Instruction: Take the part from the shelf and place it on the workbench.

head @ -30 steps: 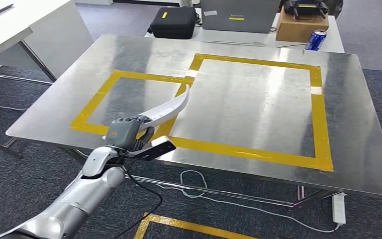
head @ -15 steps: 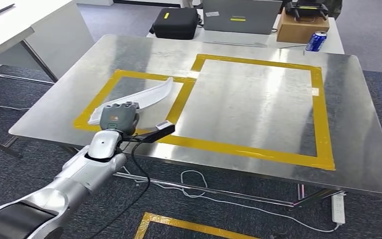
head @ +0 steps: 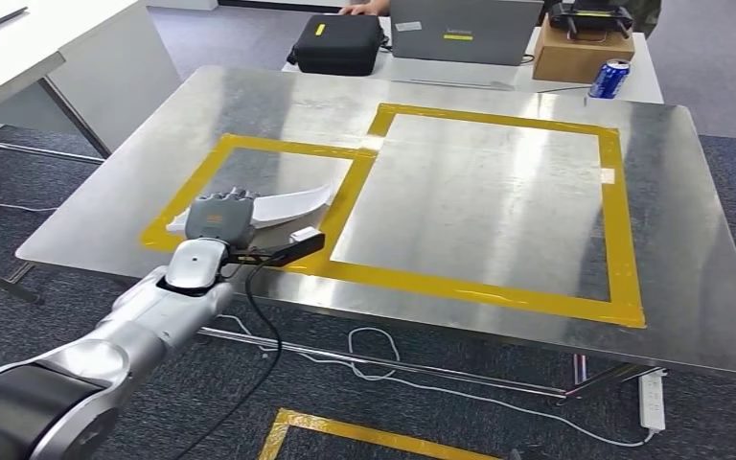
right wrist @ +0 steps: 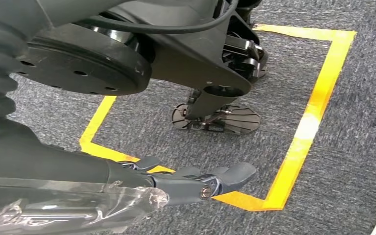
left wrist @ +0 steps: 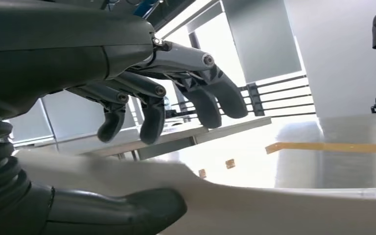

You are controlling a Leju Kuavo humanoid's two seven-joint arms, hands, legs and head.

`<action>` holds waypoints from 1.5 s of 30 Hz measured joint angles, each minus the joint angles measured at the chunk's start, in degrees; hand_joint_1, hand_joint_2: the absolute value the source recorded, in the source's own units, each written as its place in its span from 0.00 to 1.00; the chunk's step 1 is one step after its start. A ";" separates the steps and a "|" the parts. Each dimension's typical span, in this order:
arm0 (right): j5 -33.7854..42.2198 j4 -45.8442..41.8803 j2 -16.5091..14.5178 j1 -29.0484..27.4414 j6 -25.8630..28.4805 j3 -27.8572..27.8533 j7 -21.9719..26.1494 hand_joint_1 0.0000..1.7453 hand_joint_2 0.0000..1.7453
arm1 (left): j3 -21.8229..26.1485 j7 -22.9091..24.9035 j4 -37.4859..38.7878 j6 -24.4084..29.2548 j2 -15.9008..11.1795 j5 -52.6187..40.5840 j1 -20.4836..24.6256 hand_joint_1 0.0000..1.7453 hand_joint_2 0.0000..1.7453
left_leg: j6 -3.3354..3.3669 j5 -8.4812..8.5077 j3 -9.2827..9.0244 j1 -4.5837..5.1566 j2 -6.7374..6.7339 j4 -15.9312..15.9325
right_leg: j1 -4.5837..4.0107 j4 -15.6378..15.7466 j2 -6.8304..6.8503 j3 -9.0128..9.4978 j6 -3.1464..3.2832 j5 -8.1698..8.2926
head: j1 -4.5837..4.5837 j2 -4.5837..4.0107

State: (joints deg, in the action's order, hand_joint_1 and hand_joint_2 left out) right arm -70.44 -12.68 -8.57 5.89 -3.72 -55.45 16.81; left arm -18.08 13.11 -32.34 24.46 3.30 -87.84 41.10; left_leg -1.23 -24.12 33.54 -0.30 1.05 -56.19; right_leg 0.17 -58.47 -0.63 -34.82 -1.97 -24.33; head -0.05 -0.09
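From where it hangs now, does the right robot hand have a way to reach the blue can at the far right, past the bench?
Probably not as things stand. The right robot hand hangs low over the carpet, and the blue can stands on the table beyond the steel workbench, whose whole depth lies between.

The part [head: 292,203] is a long, thin, curved white panel that tapers toward its far tip. It lies low and nearly flat over the workbench [head: 498,105], a bare metal tabletop marked with yellow tape, inside the smaller left taped rectangle near that rectangle's near edge. In the left wrist view the part [left wrist: 274,210] appears as a pale matte strip.
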 joint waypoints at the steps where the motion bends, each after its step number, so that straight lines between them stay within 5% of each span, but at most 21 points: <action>1: -0.03 0.00 0.00 -0.03 0.07 0.04 -0.03 0.00 0.00 | 0.30 -0.55 0.37 0.63 -0.09 0.66 0.13 0.00 0.75 | 0.00 0.00 0.00 0.00 0.00 0.00 | 0.00 0.00 0.00 0.00 0.00 0.00 | 0.00 0.00; 4: -0.15 0.00 0.01 -0.22 0.36 0.22 -0.17 0.00 0.00 | 1.37 -2.74 1.12 2.74 -0.25 2.27 0.19 0.00 0.00 | 0.00 0.00 0.01 0.00 0.00 0.00 | 0.00 0.00 0.02 0.00 0.00 0.00 | 0.01 0.00; 6: -0.21 0.00 0.01 -0.38 0.48 0.41 -0.22 0.00 0.00 | 1.84 -4.09 1.46 3.61 -0.28 3.00 0.11 0.00 0.00 | 0.00 0.00 0.01 0.00 0.00 0.00 | 0.00 0.00 0.01 0.00 0.00 0.00 | 0.01 0.00; 10: -0.17 0.11 -0.03 -0.79 0.62 0.51 -0.17 0.00 0.00 | 3.10 -7.20 1.57 6.76 -0.08 5.76 -0.50 0.00 1.00 | 1.11 0.60 -0.19 0.11 -0.08 0.53 | 0.29 0.89 -0.13 0.23 -0.80 0.63 | -0.08 0.00; 13: 0.06 0.21 0.03 -0.99 0.91 0.52 0.14 0.00 0.00 | 4.16 -10.59 0.73 10.05 0.29 9.09 -1.55 0.00 1.00 | 1.81 2.24 -1.19 -0.59 -0.88 3.13 | 0.01 -1.62 -0.15 -1.12 -1.46 -1.64 | 0.08 0.00; 17: 0.44 0.35 0.04 -1.55 1.43 0.51 0.31 0.00 0.00 | 5.80 -15.76 -3.03 12.64 0.35 14.88 -5.85 0.00 1.00 | 1.52 2.54 -1.13 -0.98 -1.95 3.45 | 0.84 -14.16 0.14 -6.25 -2.49 -7.66 | 0.24 0.00; 19: 0.49 0.35 0.04 -1.94 1.60 0.50 0.31 0.00 0.00 | 6.28 -16.54 -4.61 12.78 0.35 15.91 -7.72 0.00 1.00 | 0.90 2.59 -0.81 -1.47 -2.11 3.15 | 1.34 -13.19 0.25 -5.44 -3.21 -6.50 | 0.24 0.00; 21: 0.62 0.36 0.03 -2.12 1.68 0.50 0.31 0.00 0.00 | 6.80 -17.44 -6.38 12.87 0.32 17.13 -9.20 0.00 1.00 | -0.27 2.42 -0.04 -2.27 -2.10 2.05 | 2.12 -6.07 0.51 -1.50 -4.51 -3.48 | 0.28 0.00; 23: 0.97 0.53 -0.28 -2.01 1.69 0.49 0.32 0.00 0.00 | 7.50 -19.57 -9.44 13.04 -0.02 20.41 -11.15 0.00 0.50 | -1.56 2.08 0.91 -2.52 -2.00 0.54 | 2.66 -0.99 0.09 1.32 -4.75 -1.95 | 0.63 0.00; 25: 1.72 0.70 -0.49 -2.04 1.75 0.42 0.38 0.00 0.00 | 8.32 -22.89 -14.40 13.14 -0.59 25.76 -14.93 0.00 0.00 | -2.24 2.26 1.30 -2.28 -1.96 0.01 | 2.67 -1.20 -0.63 1.24 -3.35 -1.94 | 0.44 0.00; 28: 2.92 0.70 -0.41 -2.44 1.88 -0.07 0.66 0.00 0.00 | 9.95 -27.54 -23.57 13.29 -1.45 33.94 -23.39 0.00 0.00 | -2.56 1.15 1.73 -2.49 -2.01 -0.83 | 2.35 -1.82 -1.02 0.24 -1.33 -1.37 | -0.37 0.00; 30: 3.46 0.70 -0.44 -2.74 1.90 -0.51 0.91 0.00 0.00 | 11.87 -30.09 -29.48 13.63 -2.02 38.43 -29.31 0.00 0.00 | -2.38 -3.62 4.10 -2.29 -1.75 -6.49 | 2.10 -1.78 -1.17 -0.82 -0.20 -0.61 | -0.87 0.00; 32: 3.76 0.70 -0.49 -3.05 1.92 -0.81 1.19 0.00 0.00 | 14.33 -32.78 -33.50 13.78 -2.34 43.47 -34.11 0.00 0.00 | -1.92 -8.67 7.15 -1.76 -1.45 -14.75 | 1.67 -1.77 -1.20 -2.09 0.35 0.22 | -1.21 0.00; 33: 3.81 0.70 -0.52 -3.15 1.93 -0.95 1.31 0.00 0.00 | 15.74 -34.18 -34.78 13.70 -2.38 46.31 -36.11 0.00 0.00 | -1.60 -9.88 7.66 -1.51 -1.34 -17.17 | 1.45 -1.77 -1.19 -2.72 0.44 0.65 | -1.27 0.00; 35: 3.74 0.70 -0.59 -3.24 2.10 -1.24 1.45 0.00 0.00 | 18.75 -36.48 -36.63 13.51 -2.42 50.86 -39.42 0.00 0.00 | -0.71 -9.41 5.10 -1.01 -1.31 -15.45 | 1.09 -1.77 -0.91 -3.97 0.49 1.63 | -1.31 0.00; 37: 3.52 0.70 -0.73 -3.26 2.45 -1.45 1.47 0.00 0.00 | 21.55 -38.21 -37.63 13.21 -2.37 53.93 -41.10 0.00 0.00 | 0.07 -7.61 -0.92 -0.48 -2.35 -7.25 | 0.80 -1.84 -0.29 -4.98 0.31 2.63 | -1.35 0.00; 39: 3.20 0.70 -0.91 -3.32 2.82 -1.54 1.48 0.00 0.00 | 25.38 -41.28 -37.35 11.84 -1.87 59.30 -41.54 0.00 0.00 | 0.20 -6.48 -4.66 -0.05 -3.21 -1.52 | 0.61 -1.62 0.49 -5.30 -0.20 3.59 | -1.28 0.00; 42: 2.72 0.70 -1.09 -3.57 3.13 -1.65 1.39 0.00 0.00 | 36.25 -47.72 -31.82 8.17 -1.10 69.50 -41.48 0.00 0.00 | 0.76 -4.80 -4.51 0.20 -2.53 -0.51 | 0.72 -0.43 1.42 -4.89 -1.22 5.03 | -1.17 0.00; 43: 2.62 0.70 -1.13 -3.71 3.21 -1.73 1.31 0.00 0.00 | 40.80 -49.43 -28.75 7.06 -0.95 71.72 -41.42 0.00 0.00 | 1.14 -4.12 -4.12 0.15 -2.36 -0.37 | 0.73 -0.65 1.42 -5.10 -1.47 4.32 | -1.16 0.00; 45: 2.54 0.70 -1.17 -4.06 3.31 -1.94 1.20 0.00 0.00 | 48.79 -51.62 -23.31 5.58 -0.82 73.92 -41.35 0.00 0.00 | 1.80 -2.65 -2.79 -0.01 -1.99 -0.19 | 0.68 -4.61 1.18 -6.35 -1.75 -0.58 | -1.06 0.00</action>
State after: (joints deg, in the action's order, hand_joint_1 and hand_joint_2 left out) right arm -67.90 -11.98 -9.74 1.84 -0.42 -57.39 18.00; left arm 30.71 -38.51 -55.65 30.05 2.48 -13.93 -0.26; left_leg 0.58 -26.78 30.76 -0.31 -0.93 -56.38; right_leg 0.86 -63.08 0.55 -41.17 -3.72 -24.90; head -1.11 -0.09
